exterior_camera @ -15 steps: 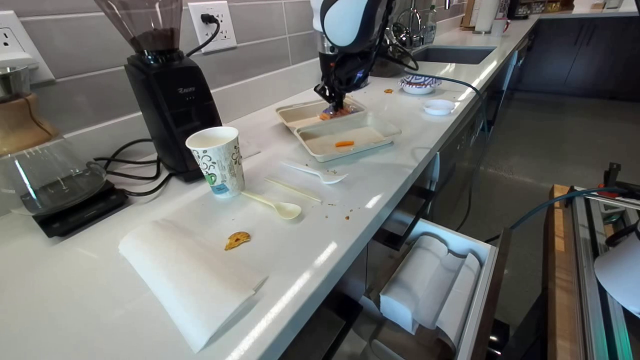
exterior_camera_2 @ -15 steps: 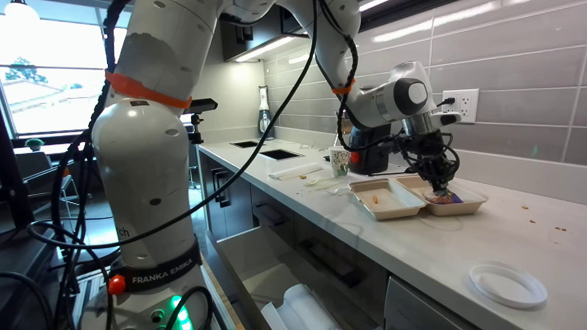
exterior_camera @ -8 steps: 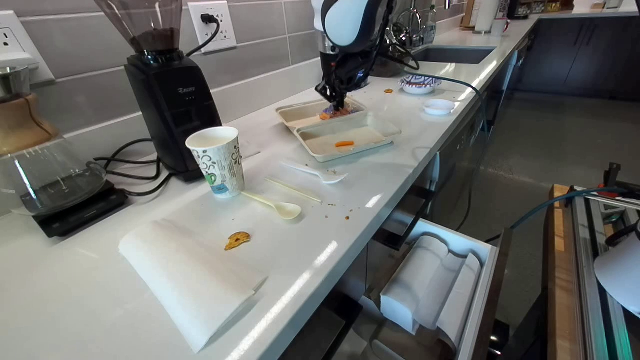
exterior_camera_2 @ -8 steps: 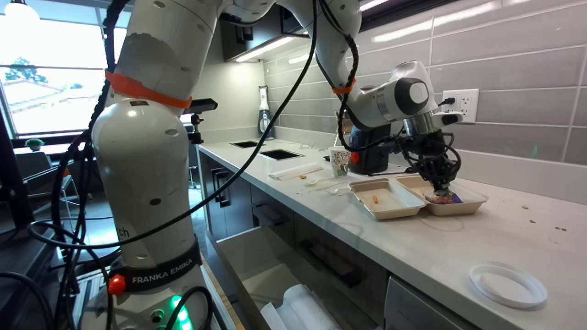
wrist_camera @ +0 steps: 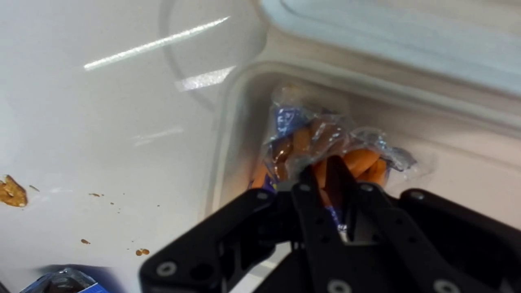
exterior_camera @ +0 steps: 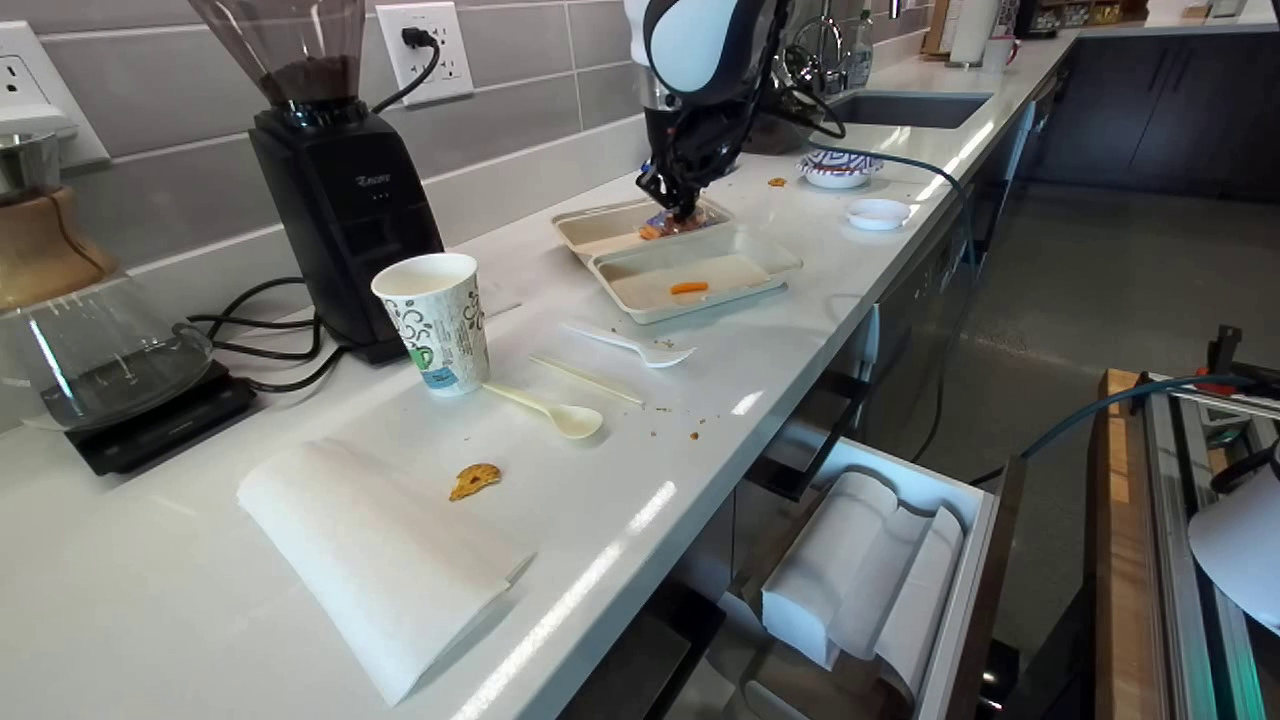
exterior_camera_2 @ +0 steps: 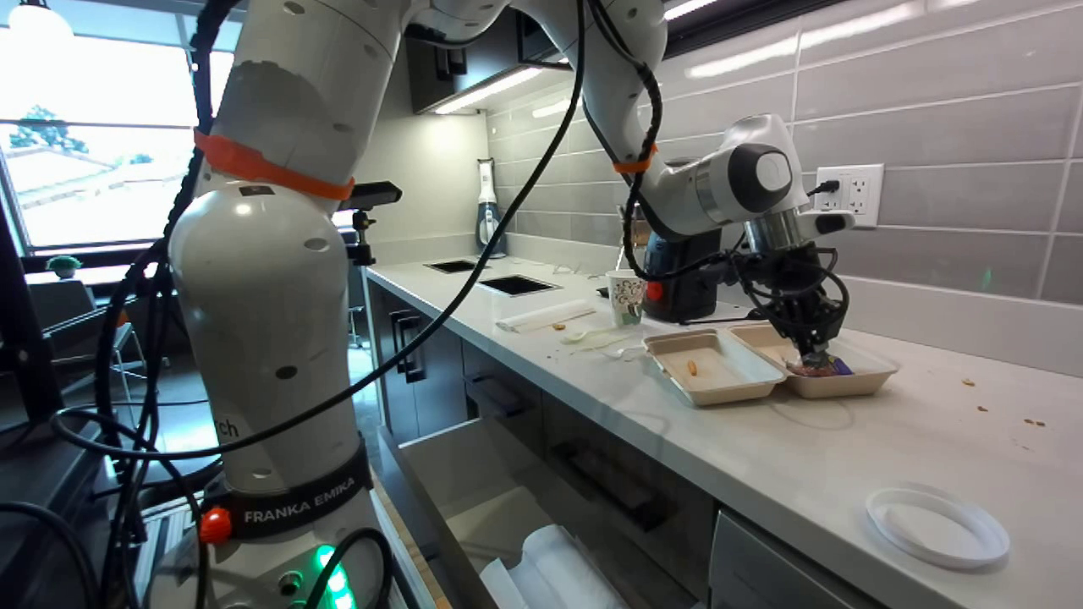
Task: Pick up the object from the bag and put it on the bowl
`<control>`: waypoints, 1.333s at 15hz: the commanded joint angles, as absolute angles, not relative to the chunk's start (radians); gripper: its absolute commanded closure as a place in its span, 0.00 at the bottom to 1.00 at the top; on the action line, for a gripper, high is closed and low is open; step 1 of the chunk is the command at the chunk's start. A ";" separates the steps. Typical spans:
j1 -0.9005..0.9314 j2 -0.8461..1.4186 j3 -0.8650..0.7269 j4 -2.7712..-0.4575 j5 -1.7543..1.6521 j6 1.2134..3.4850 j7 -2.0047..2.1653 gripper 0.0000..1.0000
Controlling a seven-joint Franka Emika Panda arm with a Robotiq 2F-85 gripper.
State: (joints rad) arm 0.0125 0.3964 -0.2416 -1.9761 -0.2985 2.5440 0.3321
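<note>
The bag is a clear crinkly bag with blue print [wrist_camera: 291, 118], holding orange carrots [wrist_camera: 361, 160]. It lies in a tan takeout tray [exterior_camera_2: 871, 372] and also shows in an exterior view [exterior_camera: 658, 230]. My gripper [wrist_camera: 321, 165] points down into the bag's mouth. Its fingertips stand a narrow gap apart among the carrots. Orange shows between them, but whether they pinch a carrot cannot be told. The gripper also shows in both exterior views [exterior_camera: 684, 210] [exterior_camera_2: 814, 357]. A blue-and-white patterned bowl [exterior_camera: 840, 170] stands farther along the counter; it is out of the wrist view.
The tray's lid [exterior_camera: 735, 270] lies open with one carrot [exterior_camera: 688, 287]. A white round dish [exterior_camera: 878, 214] stands near the counter edge. A blue item [wrist_camera: 91, 289] is cut off at the wrist view's lower left. A paper cup [exterior_camera: 435, 320], spoon [exterior_camera: 575, 420] and open drawer [exterior_camera: 985, 520] are nearer.
The gripper has barely shifted and sits at about the same height on the bag. The tray and bowl have not moved.
</note>
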 commanded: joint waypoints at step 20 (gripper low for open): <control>0.010 0.414 -0.228 -1.968 -0.286 2.525 0.342 0.80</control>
